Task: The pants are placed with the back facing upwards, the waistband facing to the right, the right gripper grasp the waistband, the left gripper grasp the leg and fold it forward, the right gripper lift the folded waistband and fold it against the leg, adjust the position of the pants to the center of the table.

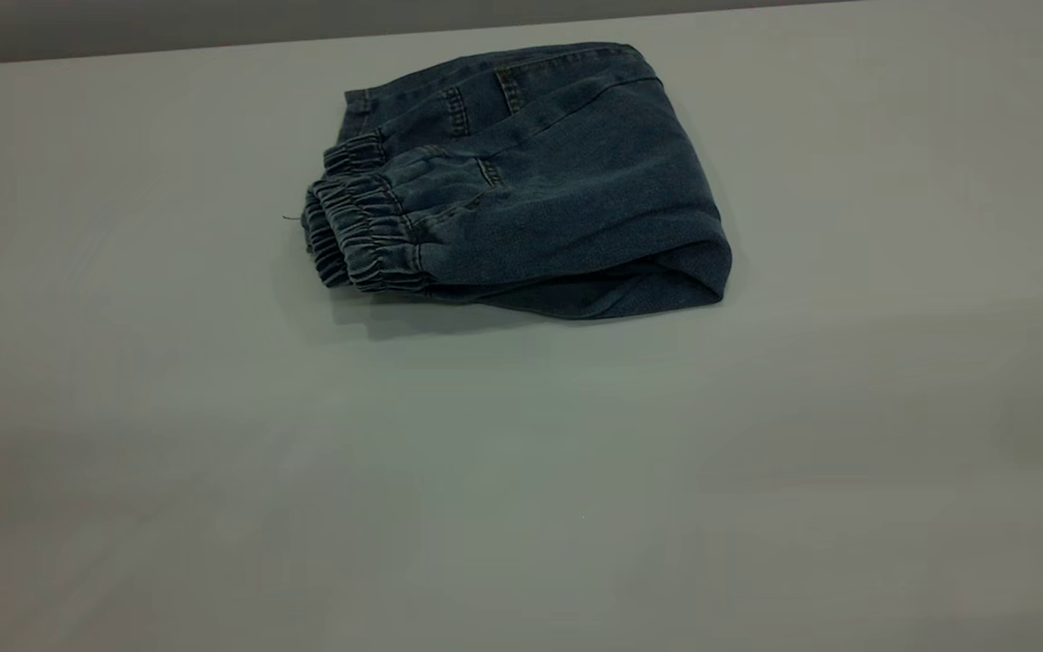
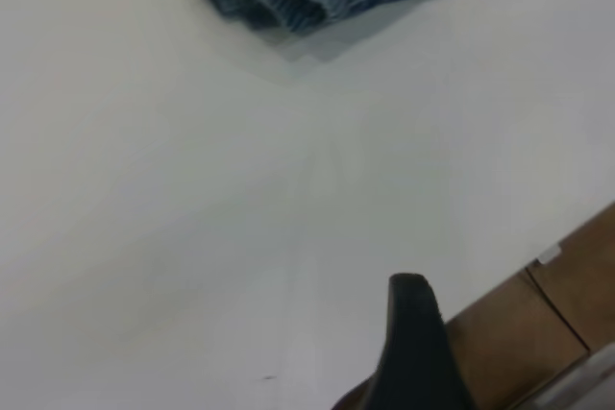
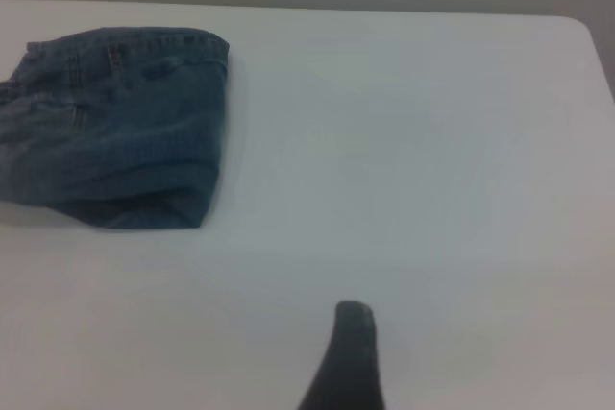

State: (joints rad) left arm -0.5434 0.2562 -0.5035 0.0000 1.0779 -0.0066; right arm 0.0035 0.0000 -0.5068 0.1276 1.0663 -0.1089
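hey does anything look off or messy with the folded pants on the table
Mostly tidy. The pants lie folded on the table, toward its far edge rather than centered, and a loose thread sticks out by the gathered elastic edge.

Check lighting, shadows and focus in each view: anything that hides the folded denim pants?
Exterior view: dim, even light; the folded blue denim pants are sharp, casting a soft shadow toward the camera on the pale grey table. Left wrist view: bright, washed out, pants soft and cropped. Right wrist view: slightly blurred, pants cut off at the frame edge.
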